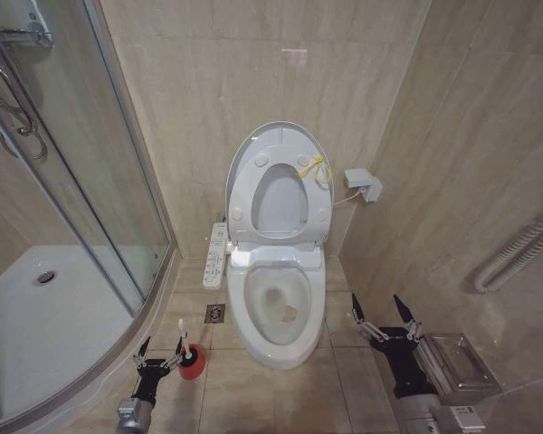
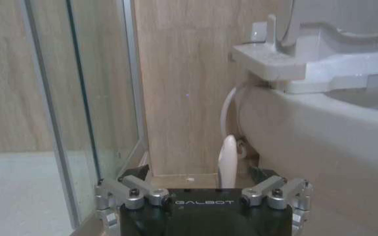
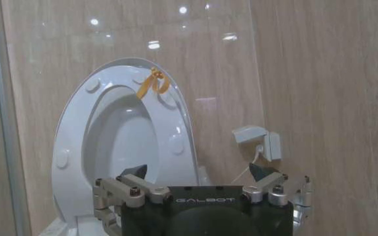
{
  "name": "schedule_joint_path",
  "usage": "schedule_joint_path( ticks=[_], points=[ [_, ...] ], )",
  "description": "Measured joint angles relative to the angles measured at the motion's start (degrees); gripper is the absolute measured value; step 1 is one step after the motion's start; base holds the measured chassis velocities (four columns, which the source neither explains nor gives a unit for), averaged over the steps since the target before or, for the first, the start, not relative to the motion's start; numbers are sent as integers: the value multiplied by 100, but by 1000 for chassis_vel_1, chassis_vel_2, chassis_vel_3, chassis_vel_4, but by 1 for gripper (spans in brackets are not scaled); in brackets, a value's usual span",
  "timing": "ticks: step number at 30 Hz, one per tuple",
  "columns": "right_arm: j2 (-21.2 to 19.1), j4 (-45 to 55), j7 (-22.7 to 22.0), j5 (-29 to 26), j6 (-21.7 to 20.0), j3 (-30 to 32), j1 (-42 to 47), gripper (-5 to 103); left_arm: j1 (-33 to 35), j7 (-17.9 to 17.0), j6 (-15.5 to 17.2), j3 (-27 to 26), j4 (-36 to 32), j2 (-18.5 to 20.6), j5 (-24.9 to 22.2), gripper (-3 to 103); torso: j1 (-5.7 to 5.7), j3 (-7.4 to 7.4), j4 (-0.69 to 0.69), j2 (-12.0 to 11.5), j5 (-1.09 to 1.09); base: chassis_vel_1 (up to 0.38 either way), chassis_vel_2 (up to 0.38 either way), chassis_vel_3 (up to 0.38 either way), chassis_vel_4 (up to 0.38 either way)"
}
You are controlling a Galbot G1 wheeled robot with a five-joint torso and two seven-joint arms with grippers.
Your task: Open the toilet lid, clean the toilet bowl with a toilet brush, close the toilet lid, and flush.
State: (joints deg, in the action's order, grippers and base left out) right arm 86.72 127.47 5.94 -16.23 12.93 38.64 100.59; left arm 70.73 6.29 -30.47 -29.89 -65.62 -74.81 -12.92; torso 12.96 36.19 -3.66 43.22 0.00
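Toilet lid (image 1: pixel 273 145) up. Left gripper (image 1: pixel 162 352), fingers spread and empty, is just short of the upright toilet brush (image 2: pixel 228 160) handle; right gripper (image 1: pixel 382 313), also spread and empty, waits beside the toilet bowl (image 1: pixel 273 348).

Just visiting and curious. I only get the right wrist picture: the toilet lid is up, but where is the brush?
Observer: The toilet brush stands in its red holder on the floor, to the robot's left of the toilet bowl.
Operator: Is anything holding it?
Observer: It is not gripped. The left gripper has its fingers open, just short of the brush's handle.
Operator: And inside the bowl?
Observer: There is a brownish stain near the bottom.
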Motion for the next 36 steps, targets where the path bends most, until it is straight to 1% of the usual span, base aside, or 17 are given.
schedule_joint_path(
  ticks=[1, 2, 6, 7, 10, 12, 14, 15, 20, 22, 23, 24, 25, 27, 31, 32, 36],
  points=[
    [0, 0, 0, 0, 0, 0, 0, 100, -102, 34, -67, 22, 152, 8, -9, 99, 0, 0, 0, 0, 0, 0, 0, 0, 0],
    [0, 0, 0, 0, 0, 0, 0, 100, -102, 34, -67, 22, 152, 8, -9, 99, 0, 0, 0, 0, 0, 0, 0, 0, 0],
    [0, -1, 0, 0, 0, 0, 0, 100, -604, 205, -289, 155, 809, 44, -72, 99, 0, 0, -1, 0, 0, 0, 0, 0, 0],
    [0, -1, 0, 0, 0, 0, 0, 100, -604, 205, -289, 155, 809, 44, -72, 99, 0, 0, -1, 0, 0, 0, 0, 0, 0],
    [0, 0, 0, 0, 0, 0, 0, 100, -998, 332, -366, 293, 1242, 62, -151, 98, 0, 0, -2, 0, 0, 0, 0, 0, 0],
    [0, 0, 0, 0, 0, 0, 0, 100, -1083, 367, -376, 325, 1336, 62, -171, 98, 0, 0, -2, 0, 0, 0, 0, 0, 0],
    [0, 0, 0, 0, 0, 0, 0, 100, -1215, 477, -383, 378, 1453, 50, -211, 98, 0, 0, -1, 0, 0, 0, 0, 0, 0],
    [0, 0, 0, 0, 0, 0, 0, 100, -1215, 477, -383, 378, 1453, 50, -211, 98, 0, 0, -1, 0, 0, 0, 0, 0, 0],
    [0, 0, 0, 0, 0, 0, 0, 100, -1328, 695, -382, 456, 1562, 13, -271, 96, 0, 0, 0, 0, 0, 0, 0, 0, 0],
    [0, 0, 0, 0, 0, 0, 0, 100, -1466, 765, -403, 478, 1743, -26, -272, 96, 0, -1, 0, 0, 0, 0, 0, 0, 0],
    [0, 0, 0, 0, 0, 0, 0, 100, -1466, 765, -403, 478, 1743, -26, -272, 96, 0, -1, 0, 0, 0, 0, 0, 0, 0],
    [0, 0, 0, 0, 0, 0, 0, 100, -1533, 781, -423, 481, 1840, -45, -272, 96, 0, 0, 0, 0, 0, 0, 0, 0, 0],
    [0, 0, 0, 0, 0, 0, 0, 100, -1604, 792, -449, 482, 1940, -66, -271, 93, 0, -1, 0, 0, 0, 0, 0, 0, 0],
    [0, 0, 0, 0, 0, 0, 0, 100, -1717, 813, -506, 482, 2134, -113, -268, 93, 0, 0, -1, 0, 0, 0, 0, 0, 0],
    [0, 0, 0, 0, 0, 0, 0, 100, -1812, 857, -551, 482, 2298, -151, -260, 93, 0, -1, -1, 0, 1, 0, 0, 0, 0],
    [0, 0, 0, 0, 0, 0, 0, 100, -1830, 871, -564, 482, 2334, -161, -257, 88, 0, 0, 0, 0, 0, 0, 0, 0, 0],
    [0, 0, 0, 0, 0, 0, 0, 100, -1844, 873, -568, 485, 2358, -172, -253, 88, 0, -1, -1, 0, 0, 0, 0, 0, 0]
  ],
)
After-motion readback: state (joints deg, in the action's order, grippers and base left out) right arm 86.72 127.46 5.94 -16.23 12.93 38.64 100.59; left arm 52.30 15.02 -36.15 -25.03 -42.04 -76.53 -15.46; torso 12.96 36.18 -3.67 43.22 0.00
